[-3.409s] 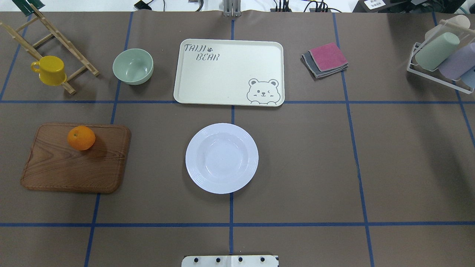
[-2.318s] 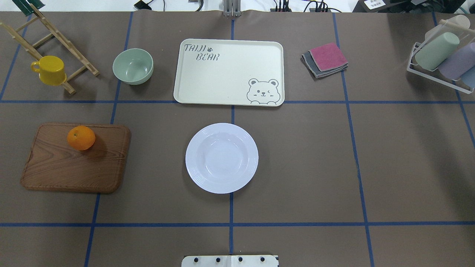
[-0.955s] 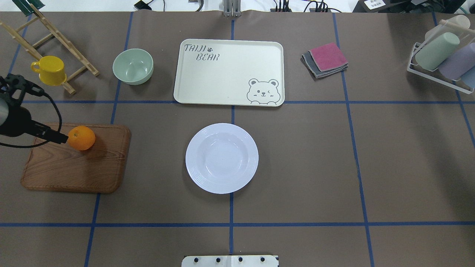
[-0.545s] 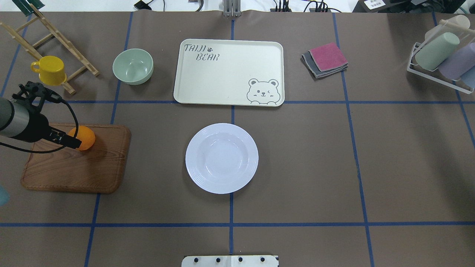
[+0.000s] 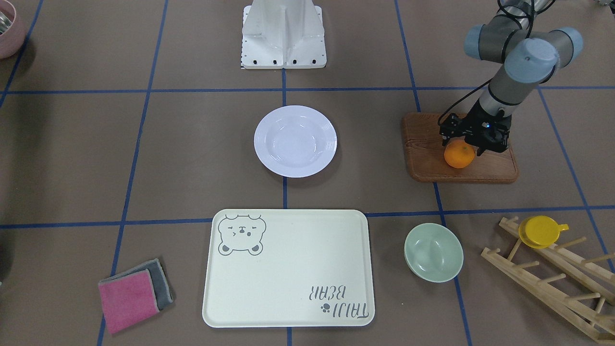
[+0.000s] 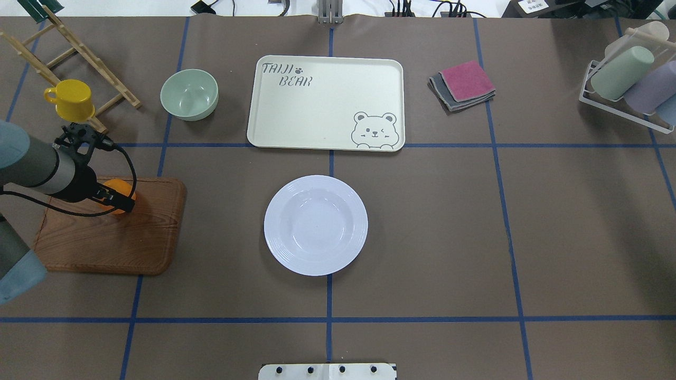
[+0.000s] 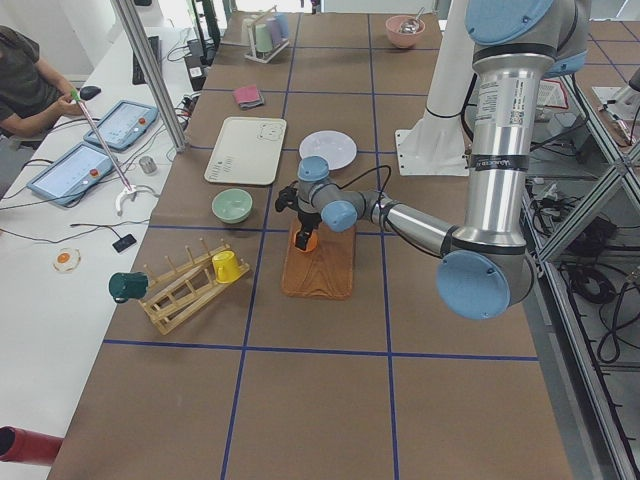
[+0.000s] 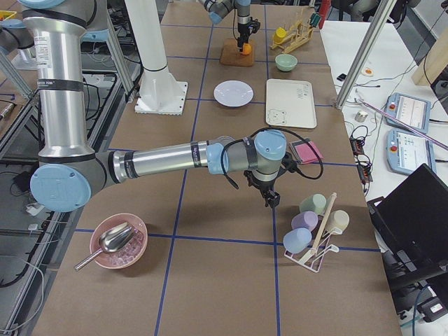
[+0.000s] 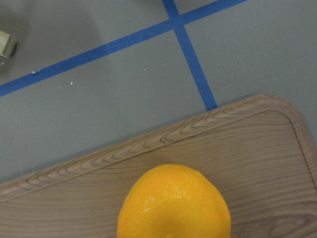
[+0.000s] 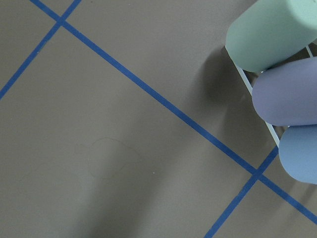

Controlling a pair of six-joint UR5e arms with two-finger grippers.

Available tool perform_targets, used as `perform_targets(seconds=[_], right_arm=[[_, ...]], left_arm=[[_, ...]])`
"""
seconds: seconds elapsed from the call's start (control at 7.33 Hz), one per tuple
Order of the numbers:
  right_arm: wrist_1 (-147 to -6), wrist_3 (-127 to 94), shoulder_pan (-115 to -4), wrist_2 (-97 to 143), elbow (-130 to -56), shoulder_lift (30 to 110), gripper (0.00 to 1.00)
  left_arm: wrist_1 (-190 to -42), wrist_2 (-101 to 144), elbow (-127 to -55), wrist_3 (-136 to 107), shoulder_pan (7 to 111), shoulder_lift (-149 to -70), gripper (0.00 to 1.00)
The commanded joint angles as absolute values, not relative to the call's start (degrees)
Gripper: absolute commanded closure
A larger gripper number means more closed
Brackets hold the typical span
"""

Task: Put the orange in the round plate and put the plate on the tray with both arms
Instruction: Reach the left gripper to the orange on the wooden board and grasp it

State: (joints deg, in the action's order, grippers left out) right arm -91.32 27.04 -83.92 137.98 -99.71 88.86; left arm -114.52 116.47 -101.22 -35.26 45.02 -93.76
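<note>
On the wooden cutting board (image 5: 432, 161) at the left of the table, the orange (image 5: 460, 157) sits near the board's far edge, with the left gripper (image 5: 462, 145) lowered straight over it. Its jaws stand spread, one black finger to each side of the fruit's upper half. As far as can be judged they hold nothing, though whether the pads already touch the peel cannot be told.

The task looks barely begun. The fruit is not lifted, the round plate (image 6: 315, 225) lies empty at the table's middle, and the cream bear tray (image 6: 327, 105) lies bare just beyond it, the two apart. By this reading, what is left is the grasp, the carry to the plate, and the two-armed lift onto the tray.

The right gripper (image 8: 270, 199) hangs high over the table near the cup rack (image 8: 311, 234), well apart from the plate. Only the right side view shows it, small and dark, so its opening cannot be told. Neither wrist camera shows its own fingers, and from overhead the left arm covers most of the orange.
</note>
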Motion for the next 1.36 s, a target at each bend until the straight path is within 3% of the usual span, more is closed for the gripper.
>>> perform_targets(seconds=[0.0,0.14,0.27,0.41,0.68,0.82,1.09,1.23], right_arm=[[-91.3,27.0,-83.6,137.9,-99.6,88.9,0.00],[-91.3,27.0,-83.5,138.0,-99.5,88.9,0.00],[-91.3,27.0,-83.5,138.0,-99.5,88.9,0.00],[-91.3,27.0,-83.5,138.0,-99.5,88.9,0.00],[-91.3,27.1,-83.5,137.9,-99.5,88.9,0.00],[-91.3,27.1,-83.5,137.9,-99.5,89.0,0.00],[-91.2,27.2,-83.5,137.9,-99.5,89.0,0.00],[-90.8,27.2,-83.4,137.9,-99.8,89.0,0.00]], left_arm=[[-114.5,116.1,-100.0,-35.3,44.5,-94.6,0.01],[-114.5,114.3,-99.9,-35.3,43.7,-94.6,0.01],[-114.6,112.7,-100.1,-35.5,43.4,-94.6,0.40],[-114.6,112.6,-100.2,-35.5,43.3,-94.5,0.99],[-112.1,118.7,-104.3,-36.6,43.4,-95.0,1.00],[-106.2,119.9,-106.2,-42.3,43.4,-99.2,1.00],[-98.7,119.2,-105.8,-56.3,35.8,-111.9,1.00],[-96.1,115.1,-102.2,-63.6,30.5,-120.5,1.00]])
